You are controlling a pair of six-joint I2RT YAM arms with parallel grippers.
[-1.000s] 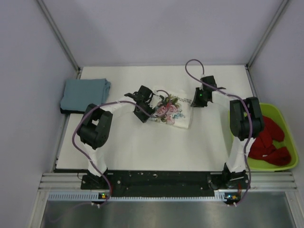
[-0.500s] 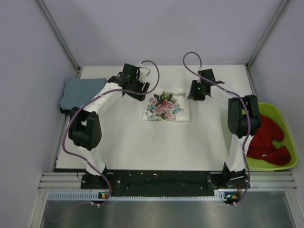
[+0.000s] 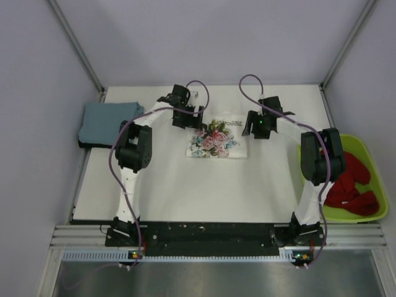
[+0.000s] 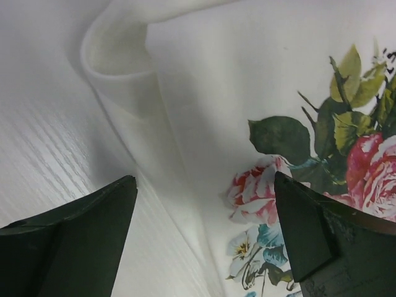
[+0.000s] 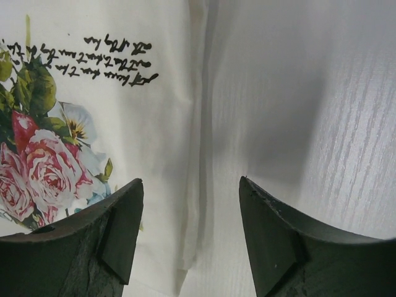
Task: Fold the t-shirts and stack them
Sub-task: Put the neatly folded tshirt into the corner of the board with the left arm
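The white t-shirt with the flower print (image 3: 218, 137) lies folded flat in the middle of the table. My left gripper (image 3: 188, 119) hangs open over its far-left edge; the left wrist view shows the folded edge (image 4: 179, 185) between the jaws. My right gripper (image 3: 255, 126) hangs open over its far-right edge, with the shirt's side fold (image 5: 197, 185) between the jaws. Both are empty. A folded blue-grey t-shirt (image 3: 110, 122) lies at the table's left edge on top of a black one (image 3: 91, 145), which shows only as a dark strip.
A lime-green bin (image 3: 377, 213) holding red cloth (image 3: 348, 185) stands off the table's right side. Grey walls close in the table at the back and sides.
The left arm carried the shirt's left part over, let it go, swung out left, then came back to the shirt's far-left edge. The shirt now lies flat. The right gripper barely moved.
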